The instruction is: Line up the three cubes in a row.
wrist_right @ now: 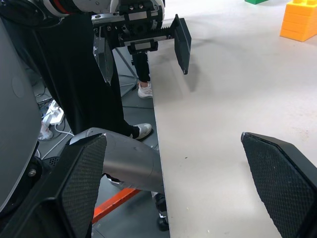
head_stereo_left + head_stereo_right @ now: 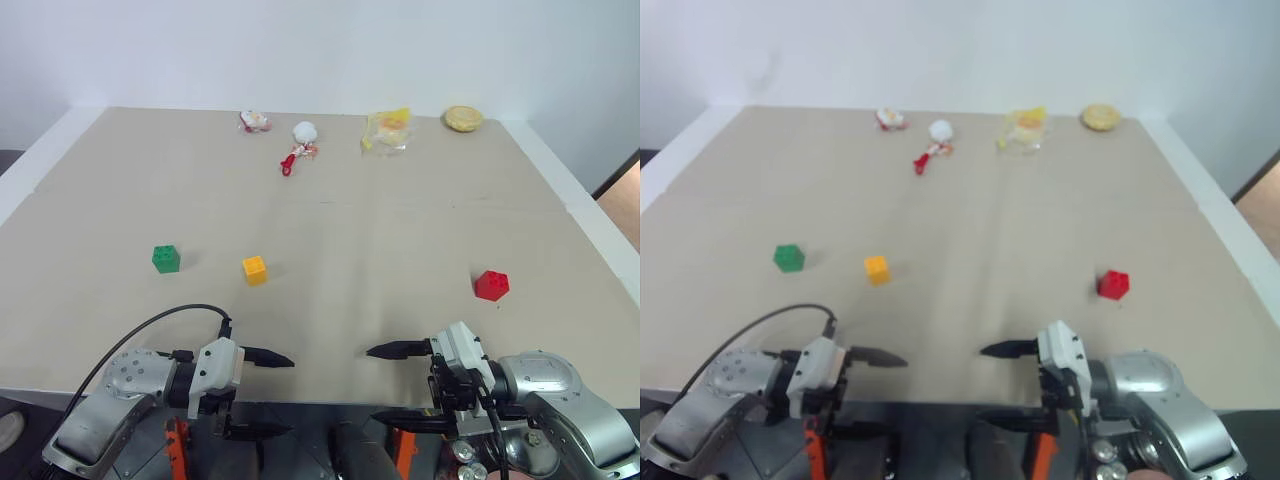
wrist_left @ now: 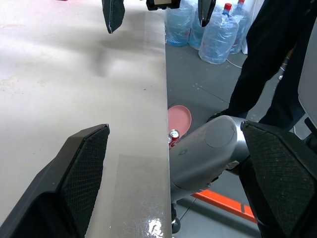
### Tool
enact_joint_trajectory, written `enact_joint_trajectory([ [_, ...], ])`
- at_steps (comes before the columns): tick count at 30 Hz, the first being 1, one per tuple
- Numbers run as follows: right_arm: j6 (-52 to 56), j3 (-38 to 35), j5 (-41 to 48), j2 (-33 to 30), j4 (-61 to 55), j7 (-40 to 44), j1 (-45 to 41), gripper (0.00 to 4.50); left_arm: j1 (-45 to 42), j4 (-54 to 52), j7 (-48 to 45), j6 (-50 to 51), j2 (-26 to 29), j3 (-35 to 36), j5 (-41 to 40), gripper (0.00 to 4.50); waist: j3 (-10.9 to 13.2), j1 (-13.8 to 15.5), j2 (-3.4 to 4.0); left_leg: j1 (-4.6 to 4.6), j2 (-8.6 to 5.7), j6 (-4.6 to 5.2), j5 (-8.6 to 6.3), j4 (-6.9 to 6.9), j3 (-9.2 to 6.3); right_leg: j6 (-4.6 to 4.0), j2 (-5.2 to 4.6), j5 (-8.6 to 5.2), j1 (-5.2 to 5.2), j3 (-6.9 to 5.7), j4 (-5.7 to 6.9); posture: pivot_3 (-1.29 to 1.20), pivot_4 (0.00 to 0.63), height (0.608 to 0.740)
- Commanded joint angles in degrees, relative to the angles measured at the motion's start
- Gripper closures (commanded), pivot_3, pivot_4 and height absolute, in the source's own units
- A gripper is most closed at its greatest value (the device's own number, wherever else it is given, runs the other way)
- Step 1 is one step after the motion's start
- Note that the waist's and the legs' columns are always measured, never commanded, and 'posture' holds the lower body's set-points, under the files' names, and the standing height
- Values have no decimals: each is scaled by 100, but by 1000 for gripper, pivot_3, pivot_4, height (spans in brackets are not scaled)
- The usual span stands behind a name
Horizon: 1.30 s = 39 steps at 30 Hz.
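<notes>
Three cubes sit apart on the tan table (image 2: 330, 210): the green cube (image 2: 166, 259) at the left, the yellow cube (image 2: 255, 270) just right of it, and the red cube (image 2: 491, 285) far to the right. My left gripper (image 2: 272, 394) and right gripper (image 2: 387, 386) hover at the table's front edge, pointing at each other. Both are open and empty, well short of the cubes. The right wrist view shows the yellow cube (image 1: 298, 20) beyond the open left gripper (image 1: 143, 49).
Along the far edge lie small trinkets: a white and red one (image 2: 255, 121), a white ball (image 2: 304, 131), a red piece (image 2: 289, 163), a yellow wrapped item (image 2: 388, 128) and a round tan piece (image 2: 463, 118). A person in dark trousers (image 3: 267, 59) stands beside water bottles (image 3: 218, 34).
</notes>
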Motion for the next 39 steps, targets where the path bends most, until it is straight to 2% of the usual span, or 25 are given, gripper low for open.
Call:
enact_joint_trajectory([
  [1, -49, 12, 13, 16, -128, 55, -9, 0, -119, -128, -18, -24, 53, 75, -55, 110, 0, 0, 0, 0, 0, 0, 0, 0, 0, 0, 0, 0, 0, 0, 0, 0, 150, 740],
  [12, -91, -7, -25, 4, -101, 128, 59, 0, -428, -260, 85, 342, -51, -6, -193, 110, 0, 1, 0, 0, 0, 0, 0, -1, 0, 0, 1, 0, 1, -1, 0, 0, 150, 740],
  [16, 54, -223, 235, 229, -108, -194, 73, 0, -500, -196, 183, 289, -165, 29, -175, 110, 0, 1, 0, 0, 0, 0, 0, -1, 0, 0, 1, 0, 1, -1, 0, 0, 150, 740],
  [19, 329, -615, 474, 688, -275, -1194, -213, 0, -991, -110, 821, 883, -595, 199, -489, 110, 0, 1, 0, 0, 0, 1, 1, 3, -1, 0, 1, 1, 4, -1, 0, 0, 150, 740],
  [23, 979, -892, 363, 1226, -673, -2837, -512, 0, -1697, 51, 1627, 1298, -1335, 234, -639, 110, -2, 7, -1, -6, -4, 5, 3, 32, -8, 9, 3, 11, 11, -2, 5, 0, 150, 740],
  [26, 1331, -1363, 37, 1741, -690, -4417, -1046, 0, -2352, 481, 2251, 1225, -2148, 113, -421, 110, -2, 8, 0, -10, -8, 6, 4, 51, -14, 16, 6, 20, 15, -1, 5, 0, 150, 740],
  [30, 1535, -2080, -772, 2117, -488, -6143, -1538, 0, -2921, 1052, 2630, 781, -2907, -102, 25, 110, -3, 18, 1, -10, -16, 7, 5, 57, -15, 22, 4, 25, 25, 4, 4, 0, 150, 740],
  [35, 1934, -2736, -1058, 2316, -312, -7007, -1492, 0, -3184, 1424, 2310, 616, -3236, -366, 90, 110, -7, 15, 8, -13, -23, 7, 4, 22, -29, 26, 12, 10, 24, 9, 4, 0, 150, 740],
  [39, 2122, -2976, -897, 2468, -254, -7023, -1196, 0, -3418, 1894, 2077, 363, -3425, -492, 206, 110, -15, 11, 27, -6, -21, 8, 5, -11, -42, 35, 23, 11, 20, 5, 5, 0, 150, 740],
])
